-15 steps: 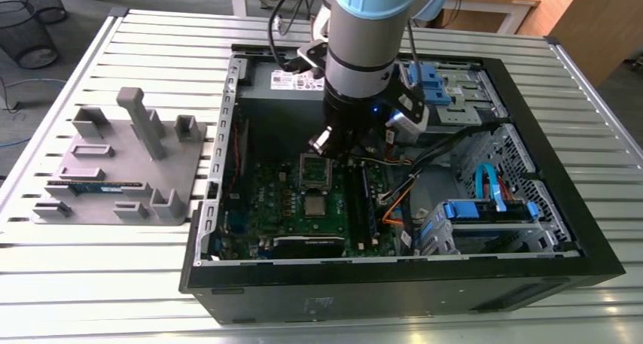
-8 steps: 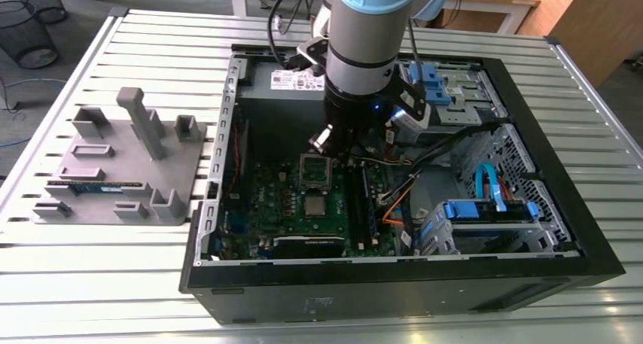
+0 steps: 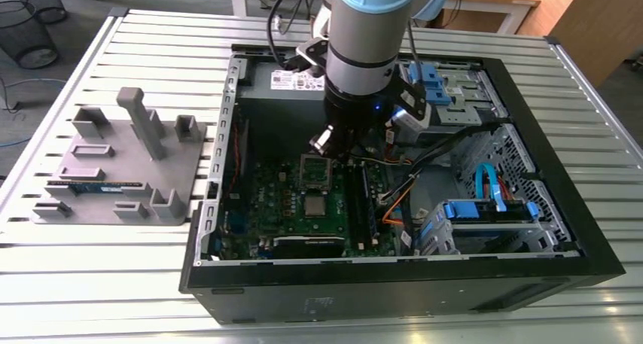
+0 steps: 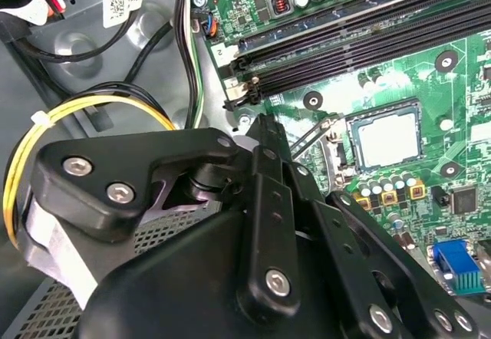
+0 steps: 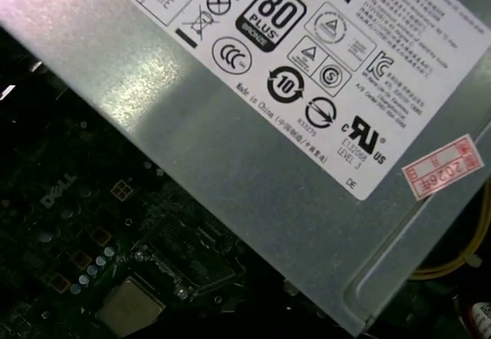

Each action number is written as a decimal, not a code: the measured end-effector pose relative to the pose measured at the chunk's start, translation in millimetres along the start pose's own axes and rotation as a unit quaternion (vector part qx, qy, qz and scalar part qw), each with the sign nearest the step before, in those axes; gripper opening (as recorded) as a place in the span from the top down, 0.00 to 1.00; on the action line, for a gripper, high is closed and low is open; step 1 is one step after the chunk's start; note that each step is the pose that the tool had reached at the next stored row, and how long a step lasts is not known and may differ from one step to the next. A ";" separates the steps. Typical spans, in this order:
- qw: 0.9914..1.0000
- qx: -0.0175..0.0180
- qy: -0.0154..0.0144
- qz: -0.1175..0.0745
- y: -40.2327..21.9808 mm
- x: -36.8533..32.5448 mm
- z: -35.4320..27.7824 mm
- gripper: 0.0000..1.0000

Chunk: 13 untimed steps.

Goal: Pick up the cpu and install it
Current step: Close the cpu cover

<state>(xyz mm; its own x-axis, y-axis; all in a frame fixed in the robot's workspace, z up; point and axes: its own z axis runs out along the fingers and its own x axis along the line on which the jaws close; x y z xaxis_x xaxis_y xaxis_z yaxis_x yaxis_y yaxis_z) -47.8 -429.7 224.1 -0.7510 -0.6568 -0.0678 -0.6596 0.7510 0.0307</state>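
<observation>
End effector (image 3: 339,150) hangs inside the open computer case (image 3: 595,235); it is clenched on nothing.
You will find the cpu (image 3: 315,205) lying flat in its socket on the motherboard (image 3: 269,201), near the end effector and apart from it.

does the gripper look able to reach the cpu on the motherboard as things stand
Probably yes. The cpu lies on the motherboard with its metal top bare, and the gripper hangs inside the open case close beside it, with nothing seen between them.
</observation>
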 end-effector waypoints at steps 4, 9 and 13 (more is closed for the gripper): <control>1.000 0.001 0.001 -0.005 -0.4 0.3 -1.2 0.89; 1.000 0.002 0.002 -0.011 -0.8 0.6 -4.1 0.89; 1.000 0.001 0.002 -0.012 -0.8 0.6 -4.1 0.89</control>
<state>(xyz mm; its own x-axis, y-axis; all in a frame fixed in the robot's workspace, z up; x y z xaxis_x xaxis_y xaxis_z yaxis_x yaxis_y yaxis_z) -47.7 -431.0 228.1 -0.7357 -0.6743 -0.0638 -0.6767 0.7358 0.0262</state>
